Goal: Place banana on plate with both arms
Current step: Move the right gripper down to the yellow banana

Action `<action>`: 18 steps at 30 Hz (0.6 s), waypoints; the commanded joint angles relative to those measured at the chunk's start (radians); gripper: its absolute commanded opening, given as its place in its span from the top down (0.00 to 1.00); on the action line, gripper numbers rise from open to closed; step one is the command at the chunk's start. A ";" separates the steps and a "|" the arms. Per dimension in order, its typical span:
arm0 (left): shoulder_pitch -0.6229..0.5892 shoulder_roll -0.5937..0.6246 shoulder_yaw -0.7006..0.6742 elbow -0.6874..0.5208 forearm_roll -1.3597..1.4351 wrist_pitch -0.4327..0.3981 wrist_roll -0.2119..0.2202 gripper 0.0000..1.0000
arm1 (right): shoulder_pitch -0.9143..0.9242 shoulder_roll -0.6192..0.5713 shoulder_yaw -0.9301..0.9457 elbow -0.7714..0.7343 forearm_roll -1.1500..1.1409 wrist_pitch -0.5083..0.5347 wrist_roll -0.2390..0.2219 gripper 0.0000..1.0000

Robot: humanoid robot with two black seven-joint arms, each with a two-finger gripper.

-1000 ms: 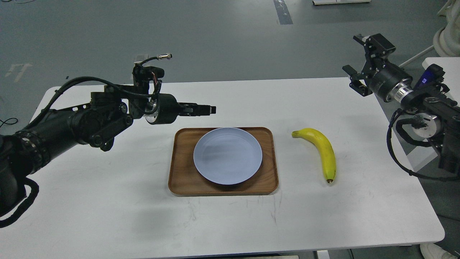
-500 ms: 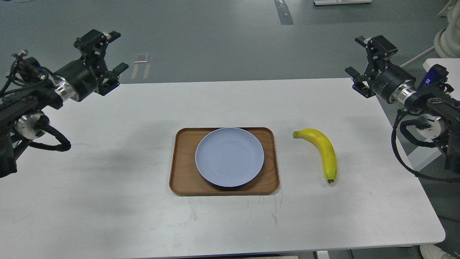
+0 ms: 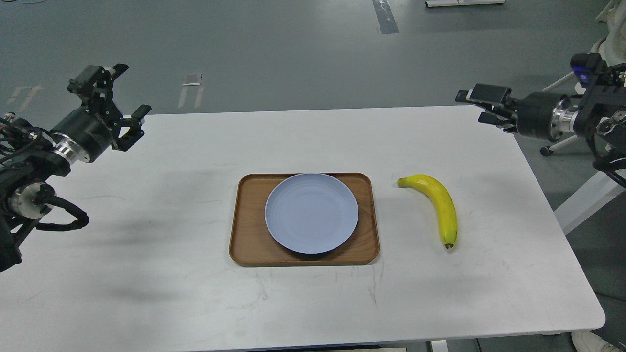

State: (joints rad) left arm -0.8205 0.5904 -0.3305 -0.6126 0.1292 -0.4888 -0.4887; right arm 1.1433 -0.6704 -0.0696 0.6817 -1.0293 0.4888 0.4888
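Note:
The yellow banana [image 3: 441,205] lies on the white table, right of the tray, with its greenish stem end toward the tray and its dark tip toward the front. The pale blue plate [image 3: 311,213] sits empty on the brown wooden tray [image 3: 248,249] at the table's middle. My left gripper [image 3: 133,88] is open and empty, raised over the table's far left corner, far from the plate. My right gripper [image 3: 470,105] is open and empty, pointing left above the far right edge, well behind and above the banana.
The white table [image 3: 161,293] ends at rounded corners to the left and right. Grey floor lies beyond its far edge. A white stand and a second table's leg [image 3: 582,195] are off the right side.
My left arm pulled back from beside the tray to the far left edge. My right wrist turned so the gripper now points left, tilted downward.

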 commanded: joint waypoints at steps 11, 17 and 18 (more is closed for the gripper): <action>0.000 0.005 0.002 -0.001 0.007 0.000 0.000 0.02 | 0.033 0.120 -0.295 0.016 -0.178 0.000 0.000 0.00; 0.000 0.006 0.002 -0.001 0.007 0.000 0.000 0.02 | 0.023 0.184 -0.314 -0.025 -0.176 0.000 0.000 0.00; 0.000 0.005 0.002 -0.001 0.007 0.000 0.000 0.02 | 0.021 0.187 -0.318 -0.027 -0.176 0.000 0.000 0.00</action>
State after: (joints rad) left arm -0.8205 0.5955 -0.3282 -0.6140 0.1365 -0.4888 -0.4887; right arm 1.1730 -0.5016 -0.3800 0.6644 -1.2066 0.4886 0.4888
